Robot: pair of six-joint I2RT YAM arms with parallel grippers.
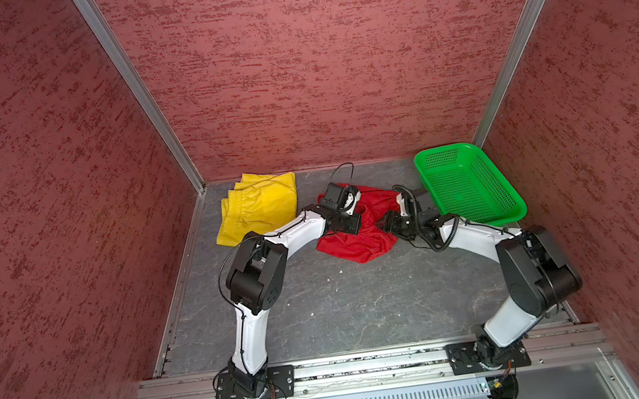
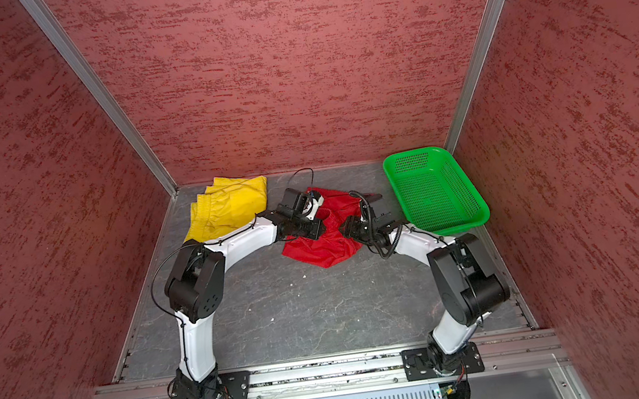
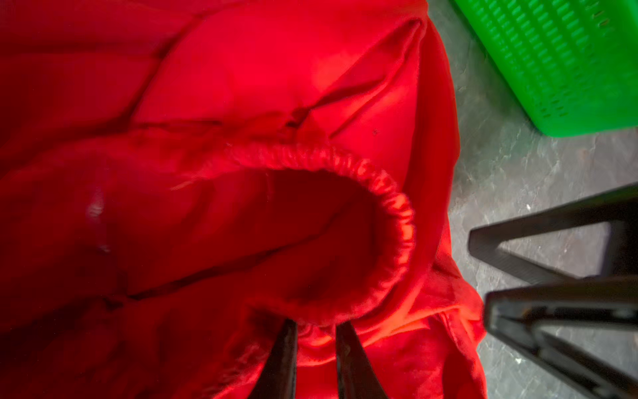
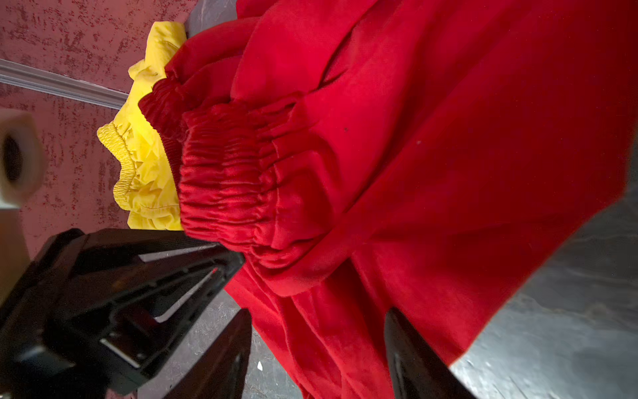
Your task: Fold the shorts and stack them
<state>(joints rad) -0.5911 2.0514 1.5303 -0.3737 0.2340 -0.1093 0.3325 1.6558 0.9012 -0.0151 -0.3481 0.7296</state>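
Note:
The red shorts (image 1: pixel 357 246) (image 2: pixel 324 248) lie crumpled mid-table in both top views, elastic waistband (image 3: pixel 390 193) curled open. My left gripper (image 3: pixel 316 331) (image 1: pixel 355 227) stands part open at a bunched fold of the red waistband. My right gripper (image 4: pixel 317 321) (image 1: pixel 386 225) stands open at the shorts' right edge, its fingers straddling red fabric (image 4: pixel 448 138) without pinching it. The yellow shorts (image 1: pixel 260 208) (image 2: pixel 231 210) lie folded flat at the back left, apart from the red pair; their gathered waistband (image 4: pixel 121 162) shows behind the red one.
A green perforated basket (image 1: pixel 509 219) (image 2: pixel 460 228) (image 3: pixel 552 69) stands at the back right, close beside the right arm. Red textured walls enclose the grey table (image 1: pixel 345 310) on three sides. The two grippers are close together over the red shorts.

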